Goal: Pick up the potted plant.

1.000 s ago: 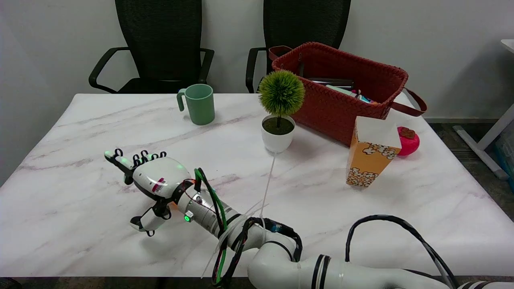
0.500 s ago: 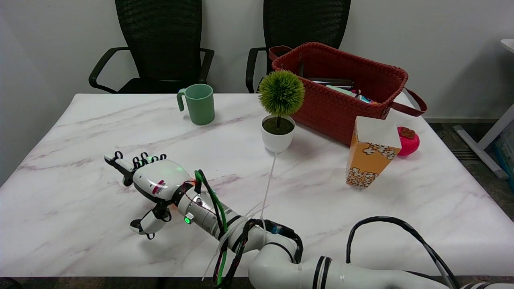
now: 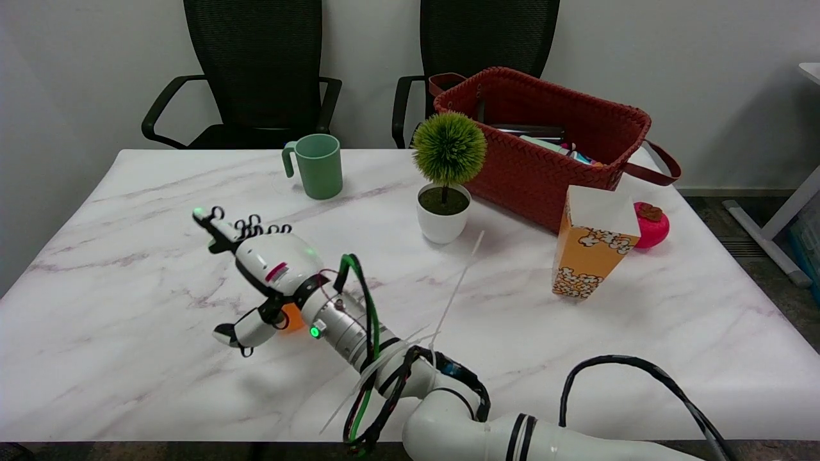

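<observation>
The potted plant [image 3: 444,177] stands upright near the table's middle back: a round green tuft on a thin stem in a small white pot. My right hand [image 3: 259,266] hovers over the table's front left, well to the left of and nearer than the plant. Its fingers are stretched out and apart, the thumb hanging lower, and it holds nothing. A patch of orange shows under the wrist; I cannot tell what it is.
A green mug [image 3: 317,165] stands at the back, left of the plant. A red woven basket [image 3: 544,144] with items inside sits right behind the plant. An orange popcorn box [image 3: 592,242] and a pink round object [image 3: 652,225] stand to the right.
My right hand has risen and moved toward the back and right, closer to the plant. The plant and the other objects have not moved.
</observation>
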### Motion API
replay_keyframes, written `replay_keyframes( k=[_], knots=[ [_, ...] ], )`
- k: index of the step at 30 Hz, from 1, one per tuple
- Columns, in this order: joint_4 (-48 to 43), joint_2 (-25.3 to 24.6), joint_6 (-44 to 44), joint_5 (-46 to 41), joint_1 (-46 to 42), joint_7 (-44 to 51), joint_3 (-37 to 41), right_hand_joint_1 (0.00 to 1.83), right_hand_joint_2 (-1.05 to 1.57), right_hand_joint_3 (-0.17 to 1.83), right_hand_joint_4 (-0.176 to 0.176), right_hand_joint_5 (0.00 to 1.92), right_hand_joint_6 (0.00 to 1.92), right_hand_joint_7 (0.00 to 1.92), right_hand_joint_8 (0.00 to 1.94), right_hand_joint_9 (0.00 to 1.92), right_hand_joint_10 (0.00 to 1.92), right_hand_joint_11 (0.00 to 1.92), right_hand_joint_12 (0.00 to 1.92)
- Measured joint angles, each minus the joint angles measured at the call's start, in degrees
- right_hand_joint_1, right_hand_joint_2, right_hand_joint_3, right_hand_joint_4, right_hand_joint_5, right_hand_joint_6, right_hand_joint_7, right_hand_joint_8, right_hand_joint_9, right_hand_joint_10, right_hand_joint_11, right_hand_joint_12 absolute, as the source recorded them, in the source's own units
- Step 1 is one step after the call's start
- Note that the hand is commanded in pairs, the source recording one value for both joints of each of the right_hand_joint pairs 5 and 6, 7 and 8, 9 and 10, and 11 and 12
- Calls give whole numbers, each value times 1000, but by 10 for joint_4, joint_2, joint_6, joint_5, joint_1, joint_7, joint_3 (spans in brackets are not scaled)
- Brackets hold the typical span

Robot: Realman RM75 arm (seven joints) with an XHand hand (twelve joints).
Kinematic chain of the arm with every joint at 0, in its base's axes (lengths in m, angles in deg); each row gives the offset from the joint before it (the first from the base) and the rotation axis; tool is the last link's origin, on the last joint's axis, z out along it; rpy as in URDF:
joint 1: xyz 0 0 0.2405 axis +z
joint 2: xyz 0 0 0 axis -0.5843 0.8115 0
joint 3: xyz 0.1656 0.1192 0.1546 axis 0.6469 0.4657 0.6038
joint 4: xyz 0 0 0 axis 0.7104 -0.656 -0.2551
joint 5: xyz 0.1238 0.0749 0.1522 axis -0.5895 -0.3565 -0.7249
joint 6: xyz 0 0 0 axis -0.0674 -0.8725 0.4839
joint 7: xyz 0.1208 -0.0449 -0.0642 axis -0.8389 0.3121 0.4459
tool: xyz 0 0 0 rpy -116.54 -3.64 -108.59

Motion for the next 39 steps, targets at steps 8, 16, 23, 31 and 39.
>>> replay_keyframes(
  k=[8, 16, 23, 31, 39],
  knots=[
    [-25, 10, -54, -44, -23, -5, 20, 1124, 387, 727, 0, 58, 58, 494, 494, 428, 428, 378, 378],
    [-46, 20, -109, -94, -44, -8, 32, 1100, 408, 733, 0, 69, 69, 547, 547, 475, 475, 425, 425],
    [-64, 27, -154, -136, -62, -9, 37, 1094, 421, 727, 0, 76, 76, 579, 579, 508, 508, 452, 452],
    [-87, 37, -201, -175, -83, -12, 40, 1065, 469, 711, 0, 98, 98, 627, 627, 566, 566, 514, 514],
    [-108, 48, -235, -205, -105, -37, 41, 1033, 490, 680, 0, 110, 110, 577, 577, 562, 562, 504, 504]
  ],
)
